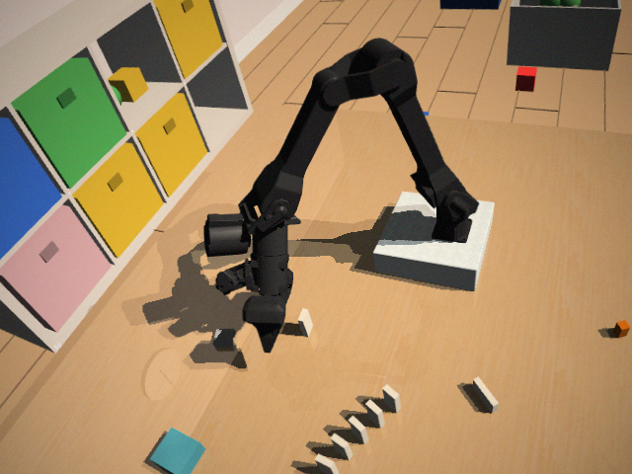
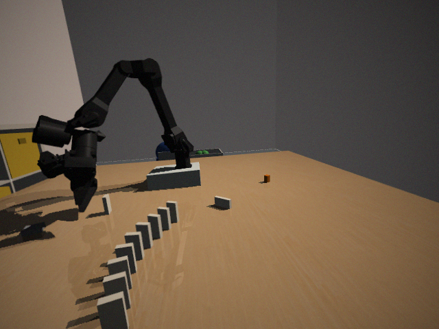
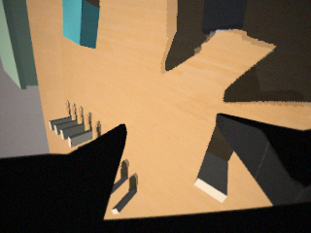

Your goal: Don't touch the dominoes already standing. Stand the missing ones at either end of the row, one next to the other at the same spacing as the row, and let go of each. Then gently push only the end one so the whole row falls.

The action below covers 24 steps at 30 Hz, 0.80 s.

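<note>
Dominoes in the row (image 1: 358,430) (image 2: 143,235) (image 3: 80,137) stand on edge beyond the gripper (image 1: 267,348) (image 2: 82,208) (image 3: 170,122), on the side of its left-hand finger in the wrist view, evenly spaced with broad faces turned to one another, presumably so each can knock down its neighbour. The gripper is spread wide with nothing pinched, its fingers pointing down above the table. Close beside it one separate domino (image 1: 305,323) (image 2: 107,204) (image 3: 212,179) stands upright, out of line with the row and therefore not yet useful to the chain. Another, the tipped domino (image 1: 484,394) (image 2: 222,202), rests on a long edge farther from the gripper, past the row's nearer end; it would likely need turning upright before it could join. The open fingers suit a fresh grasp, though which piece comes next I cannot tell, and a wide swing could topple the separate one. A dark block (image 1: 224,339) (image 2: 33,231) (image 3: 224,16) sits in shadow on the gripper's other side, and a teal block (image 1: 177,451) (image 3: 80,21) lies farther off, neither with an evident part in the job. No brand, label or writing is readable on any of them
</note>
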Each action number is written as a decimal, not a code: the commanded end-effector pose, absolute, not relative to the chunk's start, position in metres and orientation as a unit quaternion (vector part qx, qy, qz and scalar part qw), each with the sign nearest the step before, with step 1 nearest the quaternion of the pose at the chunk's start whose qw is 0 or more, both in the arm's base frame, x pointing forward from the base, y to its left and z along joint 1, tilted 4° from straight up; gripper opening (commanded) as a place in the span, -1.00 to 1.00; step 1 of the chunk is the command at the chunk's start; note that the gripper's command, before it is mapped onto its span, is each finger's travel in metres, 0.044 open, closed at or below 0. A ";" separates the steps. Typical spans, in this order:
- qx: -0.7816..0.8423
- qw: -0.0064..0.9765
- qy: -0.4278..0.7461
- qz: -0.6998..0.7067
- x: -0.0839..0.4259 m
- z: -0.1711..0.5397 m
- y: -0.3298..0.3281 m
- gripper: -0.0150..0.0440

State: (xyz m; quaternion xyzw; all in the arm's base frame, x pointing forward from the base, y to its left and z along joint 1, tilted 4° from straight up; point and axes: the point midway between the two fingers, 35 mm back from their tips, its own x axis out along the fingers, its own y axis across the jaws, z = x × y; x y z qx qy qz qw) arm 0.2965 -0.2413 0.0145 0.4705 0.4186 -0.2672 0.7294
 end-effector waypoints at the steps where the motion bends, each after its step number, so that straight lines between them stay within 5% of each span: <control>1: 0.471 0.548 0.510 -0.468 0.270 0.070 -0.208 1.00; 18: 0.459 0.518 0.521 -0.500 0.260 0.080 -0.201 1.00; 24: 0.459 0.518 0.521 -0.500 0.259 0.030 -0.203 1.00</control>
